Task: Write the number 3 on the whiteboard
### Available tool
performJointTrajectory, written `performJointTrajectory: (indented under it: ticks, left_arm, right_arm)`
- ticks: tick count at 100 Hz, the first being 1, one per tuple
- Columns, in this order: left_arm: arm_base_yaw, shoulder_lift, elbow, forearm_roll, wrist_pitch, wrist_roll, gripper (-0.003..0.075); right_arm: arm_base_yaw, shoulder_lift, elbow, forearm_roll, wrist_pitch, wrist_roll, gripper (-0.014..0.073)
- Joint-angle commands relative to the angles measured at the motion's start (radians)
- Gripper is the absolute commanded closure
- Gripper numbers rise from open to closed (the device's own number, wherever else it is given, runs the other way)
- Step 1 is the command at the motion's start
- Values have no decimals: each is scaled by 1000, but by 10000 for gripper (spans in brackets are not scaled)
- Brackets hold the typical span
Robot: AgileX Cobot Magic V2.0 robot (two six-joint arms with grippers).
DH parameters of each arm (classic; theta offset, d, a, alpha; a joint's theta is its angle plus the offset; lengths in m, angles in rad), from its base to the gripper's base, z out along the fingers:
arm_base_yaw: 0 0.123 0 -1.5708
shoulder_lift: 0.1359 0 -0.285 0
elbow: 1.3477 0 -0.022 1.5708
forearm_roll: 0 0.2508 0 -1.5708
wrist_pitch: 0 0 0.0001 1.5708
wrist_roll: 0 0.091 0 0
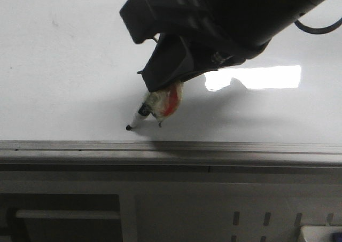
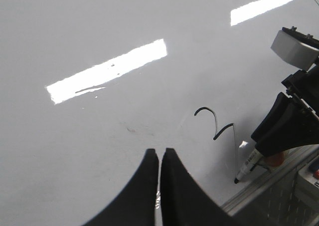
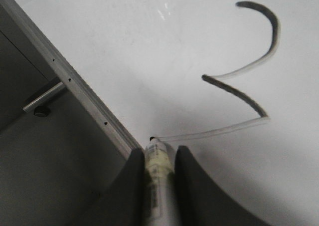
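Observation:
The whiteboard [image 1: 64, 71] stands upright, with its grey edge rail [image 1: 171, 146] along the bottom. My right gripper [image 1: 160, 100] is shut on a white marker [image 1: 140, 114]. The marker's dark tip [image 1: 129, 127] rests on the board just inside the rail. In the right wrist view the marker [image 3: 158, 171] sits between the fingers, and a thin faint line runs from its tip to the number 3 [image 3: 249, 94]. The left wrist view shows the number 3 [image 2: 215, 122] beside the marker [image 2: 246, 167]. My left gripper [image 2: 159, 153] hovers over bare board, shut on nothing.
A bright rectangular light reflection [image 1: 256, 77] lies on the board behind the right gripper. A faint smudge [image 2: 130, 130] marks the board near the left gripper. Below the rail are a grey slotted frame [image 1: 251, 218] and a metal bar [image 3: 45, 97].

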State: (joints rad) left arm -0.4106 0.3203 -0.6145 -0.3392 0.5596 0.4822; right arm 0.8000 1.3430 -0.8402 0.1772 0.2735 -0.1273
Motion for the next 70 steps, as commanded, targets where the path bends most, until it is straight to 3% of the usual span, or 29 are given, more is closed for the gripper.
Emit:
performJointTrajectory:
  ticks: [1, 15, 22, 29, 35, 44, 70]
  left_arm:
    - [0, 10, -27, -26, -77, -9, 741]
    - [0, 10, -27, -28, -71, -9, 738]
    - [0, 21, -35, -46, -52, 21, 696]
    - [0, 56, -56, -106, -24, 99, 576]
    - [0, 103, -82, -164, 2, 149, 417]
    - [0, 188, -135, -239, 55, 211, 291]
    - [-2, 381, -276, -440, 378, 625, 335]
  right_arm:
    - [-23, -30, -36, -72, 31, -11, 637]
    - [24, -183, -156, -72, 79, -13, 637]
    - [58, -254, -221, -88, 67, -14, 637]
    - [84, -299, -273, -129, 59, -14, 637]
    - [100, -314, -302, -146, 59, -14, 637]
    - [118, -309, -311, -157, 79, -17, 637]
    - [246, -248, -311, -159, 253, -146, 638]
